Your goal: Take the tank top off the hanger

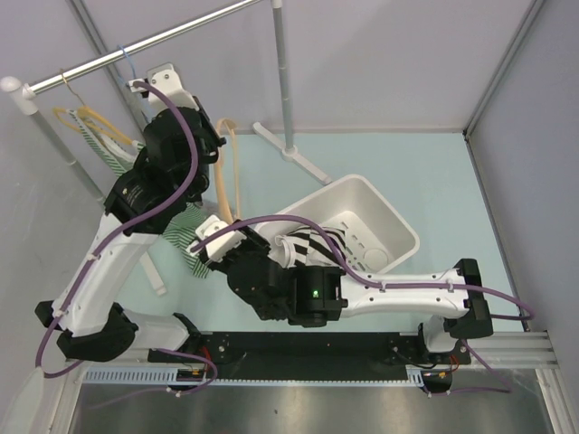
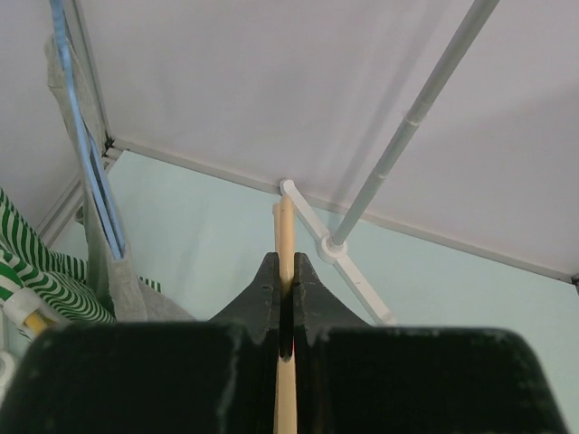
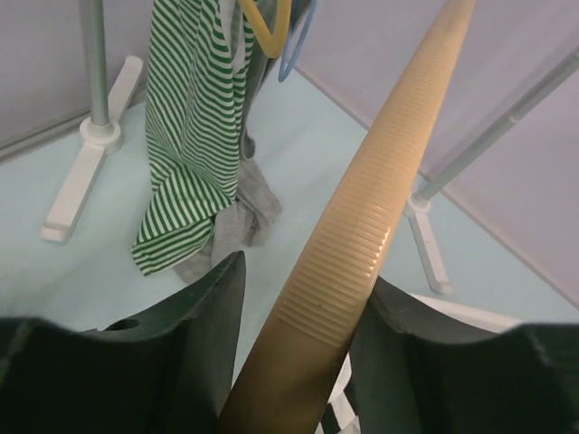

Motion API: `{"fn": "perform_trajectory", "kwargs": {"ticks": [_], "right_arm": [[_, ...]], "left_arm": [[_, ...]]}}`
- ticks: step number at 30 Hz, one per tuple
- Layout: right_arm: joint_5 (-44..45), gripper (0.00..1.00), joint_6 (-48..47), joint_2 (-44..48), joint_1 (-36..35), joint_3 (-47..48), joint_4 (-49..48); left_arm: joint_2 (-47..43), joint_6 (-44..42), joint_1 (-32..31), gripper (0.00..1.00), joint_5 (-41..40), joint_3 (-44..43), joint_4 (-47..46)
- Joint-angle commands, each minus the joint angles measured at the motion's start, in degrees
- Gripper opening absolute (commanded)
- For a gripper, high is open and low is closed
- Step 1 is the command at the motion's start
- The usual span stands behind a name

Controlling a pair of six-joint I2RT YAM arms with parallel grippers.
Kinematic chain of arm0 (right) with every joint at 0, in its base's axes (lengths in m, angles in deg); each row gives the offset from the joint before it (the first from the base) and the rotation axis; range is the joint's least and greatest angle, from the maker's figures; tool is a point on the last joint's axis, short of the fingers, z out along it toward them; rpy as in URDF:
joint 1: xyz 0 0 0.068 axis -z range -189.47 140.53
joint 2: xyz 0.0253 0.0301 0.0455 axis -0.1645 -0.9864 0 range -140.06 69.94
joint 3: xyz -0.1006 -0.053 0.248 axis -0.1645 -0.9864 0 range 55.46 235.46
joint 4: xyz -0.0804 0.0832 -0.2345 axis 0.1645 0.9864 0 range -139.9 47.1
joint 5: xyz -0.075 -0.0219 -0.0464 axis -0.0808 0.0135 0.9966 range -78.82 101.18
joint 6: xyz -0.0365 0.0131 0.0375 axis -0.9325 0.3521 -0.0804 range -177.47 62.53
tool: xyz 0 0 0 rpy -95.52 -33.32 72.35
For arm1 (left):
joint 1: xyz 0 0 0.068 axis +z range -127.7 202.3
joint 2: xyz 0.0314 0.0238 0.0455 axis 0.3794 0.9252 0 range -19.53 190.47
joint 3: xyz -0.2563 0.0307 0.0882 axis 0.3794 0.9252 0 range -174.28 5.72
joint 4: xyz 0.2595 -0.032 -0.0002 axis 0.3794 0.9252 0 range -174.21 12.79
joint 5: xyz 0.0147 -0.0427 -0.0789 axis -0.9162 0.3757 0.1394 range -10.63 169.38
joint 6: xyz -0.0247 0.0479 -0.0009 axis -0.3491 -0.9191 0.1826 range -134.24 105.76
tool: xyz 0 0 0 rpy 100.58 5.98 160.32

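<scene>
A bare tan hanger (image 1: 223, 176) stands between my two grippers. My left gripper (image 1: 213, 150) is shut on its thin rod (image 2: 285, 226), seen in the left wrist view (image 2: 285, 271). My right gripper (image 1: 217, 239) is open, and the hanger's ribbed arm (image 3: 380, 208) passes between its jaws (image 3: 306, 271), close to the right finger and apart from the left one. A black-and-white striped garment (image 1: 312, 244) lies in the white bin (image 1: 398, 226), and a bit of it shows under the right gripper (image 3: 336, 418).
A green-striped top (image 3: 185, 136) and a grey garment (image 3: 242, 217) hang from other hangers on the rack rail (image 1: 145, 45) at the left. The rack's post and white foot (image 1: 291, 149) stand behind the bin.
</scene>
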State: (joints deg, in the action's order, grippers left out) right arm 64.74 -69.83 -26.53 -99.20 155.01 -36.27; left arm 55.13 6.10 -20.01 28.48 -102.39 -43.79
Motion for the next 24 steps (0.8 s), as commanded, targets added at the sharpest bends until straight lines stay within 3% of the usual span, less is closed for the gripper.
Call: {"fn": "perform_trajectory", "kwargs": {"ticks": [1,4,6,7,14,15,17,19,20,24], "right_arm": [[3.74,0.44,-1.97,4.88,0.79,-3.74,-10.02],[4.53,0.26,-3.19,6.11,0.96,-6.11,-13.1],[5.32,0.03,-4.07,6.55,1.05,-6.73,-17.48],[5.59,0.0,-5.21,6.73,1.05,-7.26,-18.45],[6.73,0.0,-6.37,8.83,1.58,-8.57,-21.44],[6.65,0.0,-6.27,9.53,1.49,-9.28,-21.8],[5.77,0.0,-5.92,11.03,1.67,-11.12,-23.2],[4.46,0.0,-4.26,13.23,2.28,-12.88,-22.95],[2.1,0.0,-3.21,13.93,2.63,-13.15,-21.03],[-3.54,0.0,2.77,16.13,6.05,-12.89,-15.04]], "left_arm": [[-2.23,3.12,-0.41,0.0,1.05,-1.48,0.62],[-2.76,4.36,-0.5,0.0,1.85,-1.49,1.41],[-3.11,4.62,-0.5,0.0,2.29,-1.13,1.41],[-3.2,4.71,-0.41,0.0,2.73,-1.05,1.41],[-5.22,4.54,-0.5,0.01,6.67,0.79,-0.25],[-5.91,3.06,-0.5,0.06,7.99,1.58,-1.3],[-8.64,1.64,-0.5,0.3,11.5,4.91,-5.68],[-10.57,-0.64,-0.5,0.44,13.79,7.38,-8.77],[-12.32,-1.0,-0.59,0.57,14.59,9.39,-10.96],[-15.41,-2.84,-0.5,0.74,18.18,11.17,-13.0]]}}
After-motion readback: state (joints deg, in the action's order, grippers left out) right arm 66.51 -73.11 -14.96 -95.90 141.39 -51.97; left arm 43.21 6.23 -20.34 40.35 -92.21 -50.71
